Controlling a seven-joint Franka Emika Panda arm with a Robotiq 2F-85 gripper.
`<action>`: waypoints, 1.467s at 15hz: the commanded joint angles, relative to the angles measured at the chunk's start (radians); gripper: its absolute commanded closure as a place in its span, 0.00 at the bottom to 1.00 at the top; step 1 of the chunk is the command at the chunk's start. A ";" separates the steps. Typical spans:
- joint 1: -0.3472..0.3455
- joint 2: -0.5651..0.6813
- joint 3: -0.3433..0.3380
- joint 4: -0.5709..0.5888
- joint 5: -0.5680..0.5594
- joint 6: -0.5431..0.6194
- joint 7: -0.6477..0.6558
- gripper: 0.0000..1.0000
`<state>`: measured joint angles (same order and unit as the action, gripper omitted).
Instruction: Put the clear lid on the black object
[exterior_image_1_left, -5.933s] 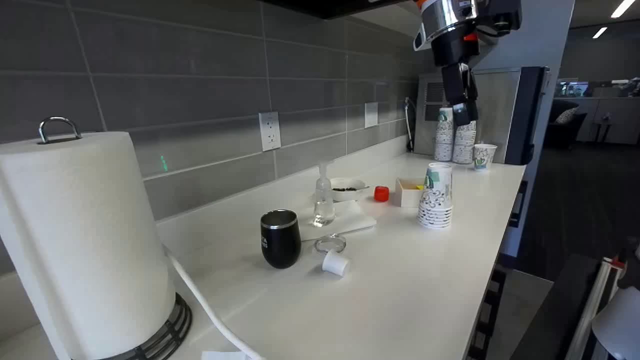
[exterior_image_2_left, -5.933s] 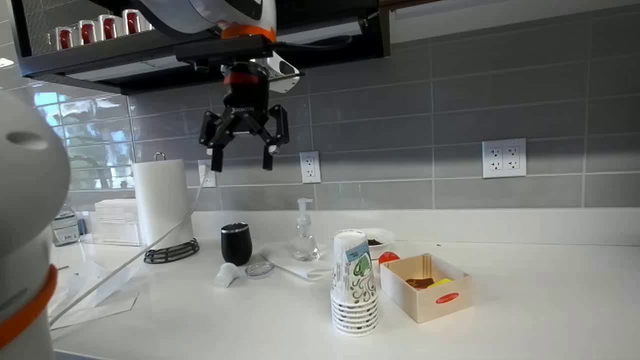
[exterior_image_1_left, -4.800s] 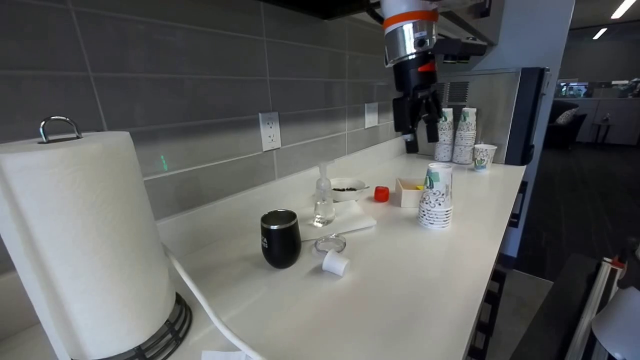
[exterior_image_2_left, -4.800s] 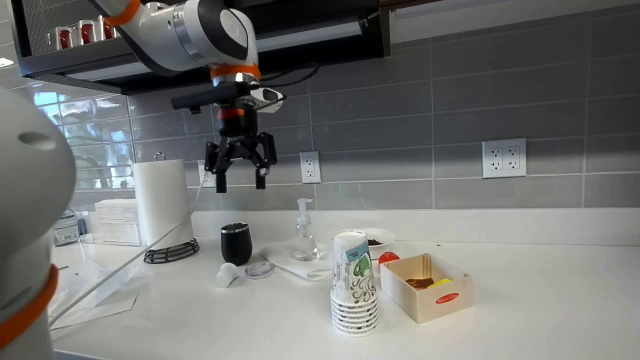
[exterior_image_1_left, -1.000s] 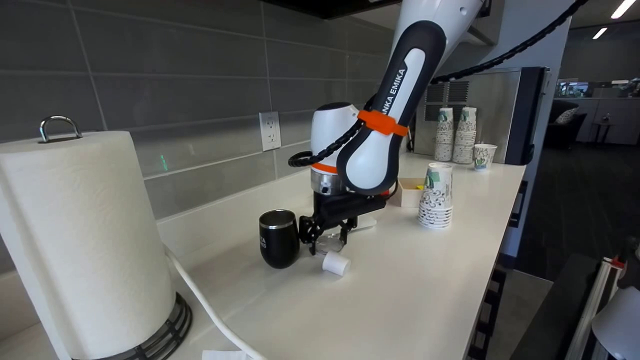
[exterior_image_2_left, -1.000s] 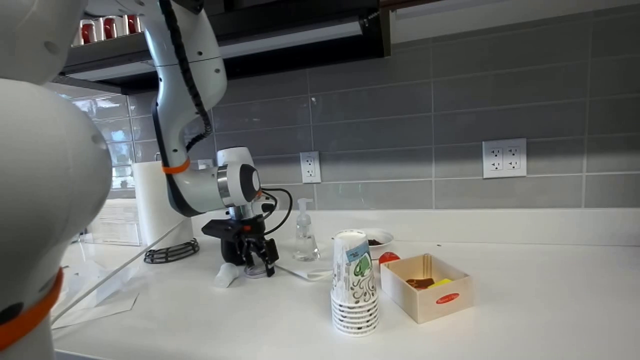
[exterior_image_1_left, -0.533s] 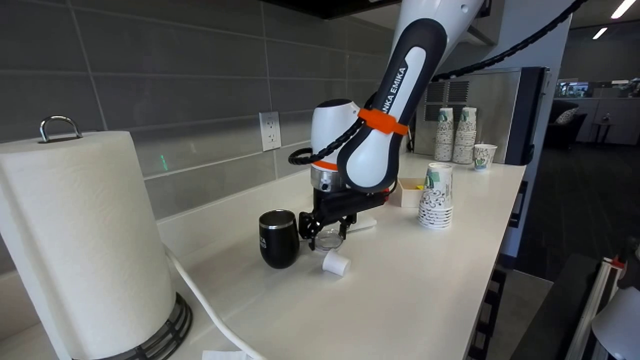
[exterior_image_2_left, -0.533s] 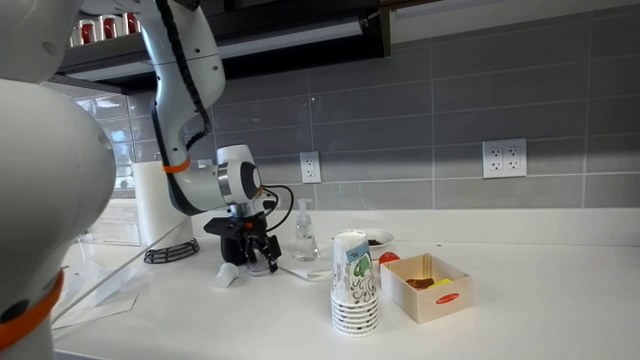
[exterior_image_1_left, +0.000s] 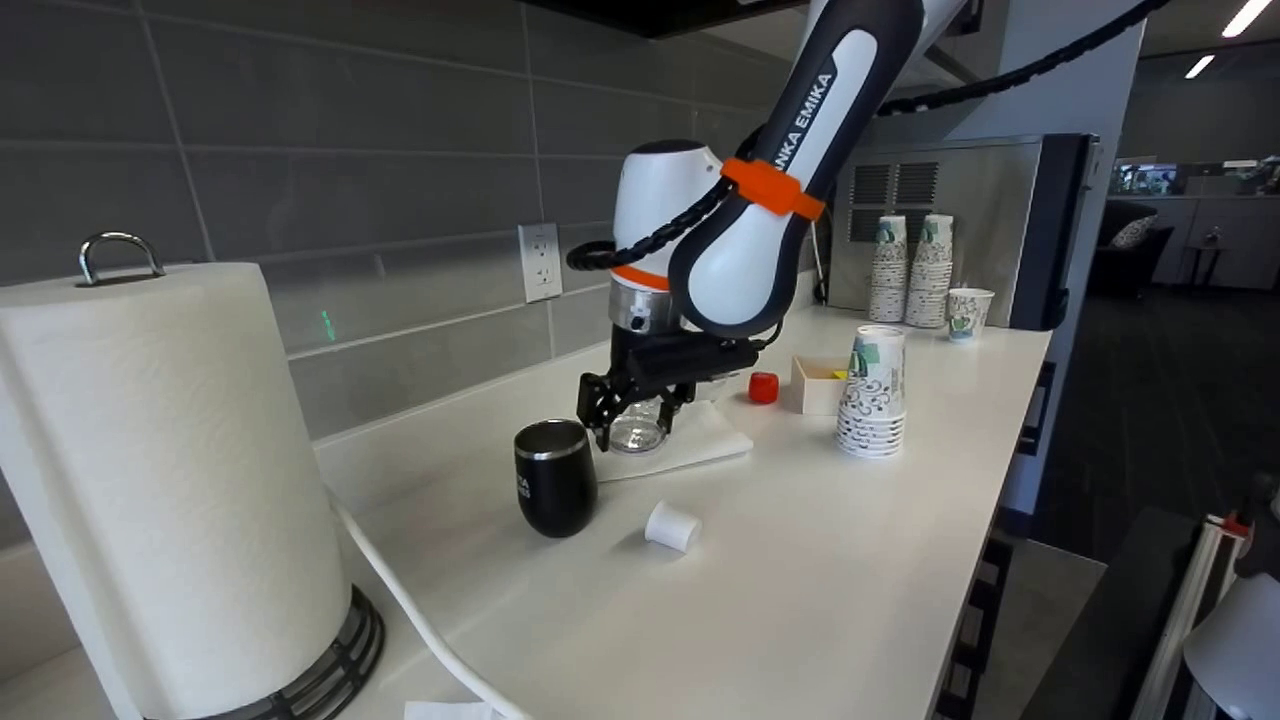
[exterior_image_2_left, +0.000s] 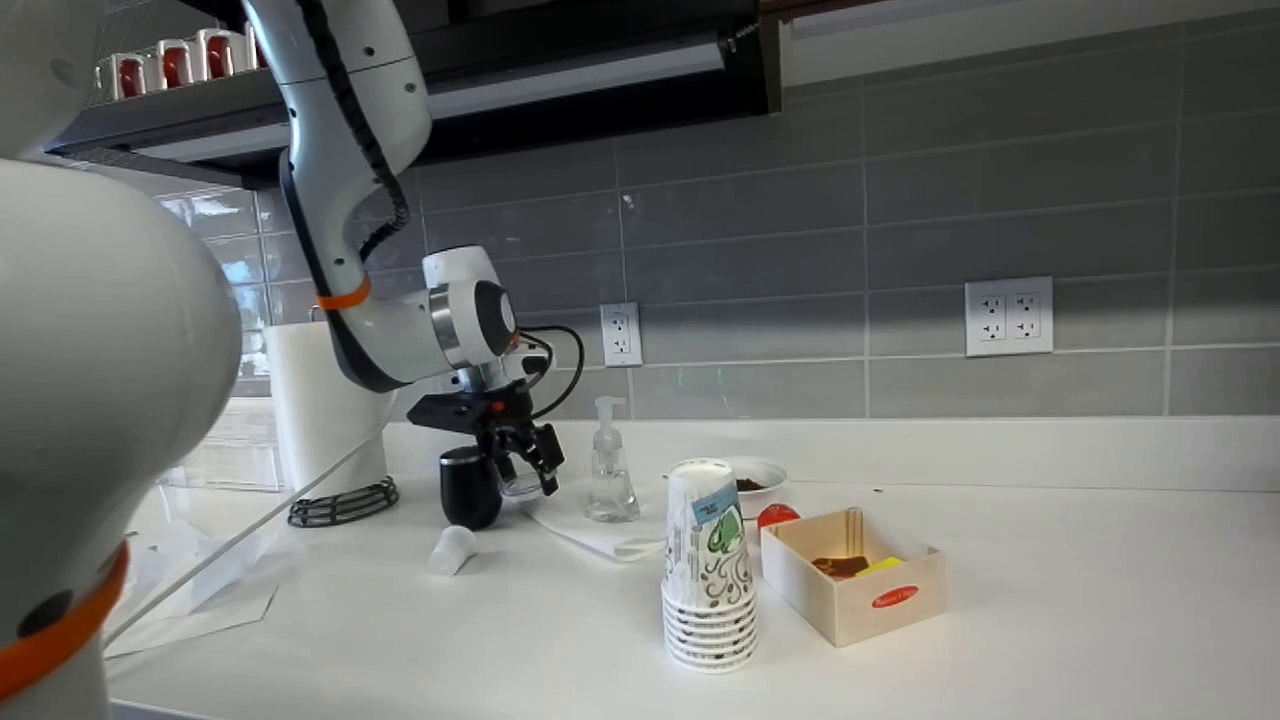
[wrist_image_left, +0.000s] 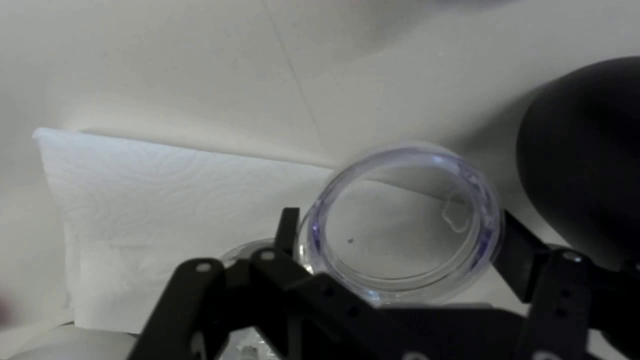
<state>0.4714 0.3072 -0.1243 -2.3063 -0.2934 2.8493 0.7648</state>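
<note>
Holding the lid (wrist_image_left: 400, 225) between wide-spread fingers (wrist_image_left: 288, 230), the hand (exterior_image_1_left: 635, 432) is above the surface (exterior_image_1_left: 780, 570), beside the cup (exterior_image_1_left: 555, 490). This seems the carrying step; next, raise it over the mouth (exterior_image_1_left: 551, 437), then lower level.

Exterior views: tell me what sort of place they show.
Probably a kitchenette or office break room, judging by the paper towel roll, the stack of printed paper cups and the gray tiled backsplash.
</note>
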 joint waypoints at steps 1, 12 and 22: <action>-0.019 -0.057 0.038 0.004 -0.007 -0.044 -0.011 0.33; -0.068 -0.056 0.164 0.137 0.003 -0.164 -0.080 0.33; -0.092 -0.023 0.200 0.176 0.034 -0.177 -0.148 0.33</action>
<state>0.4030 0.2609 0.0472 -2.1632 -0.2889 2.6913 0.6652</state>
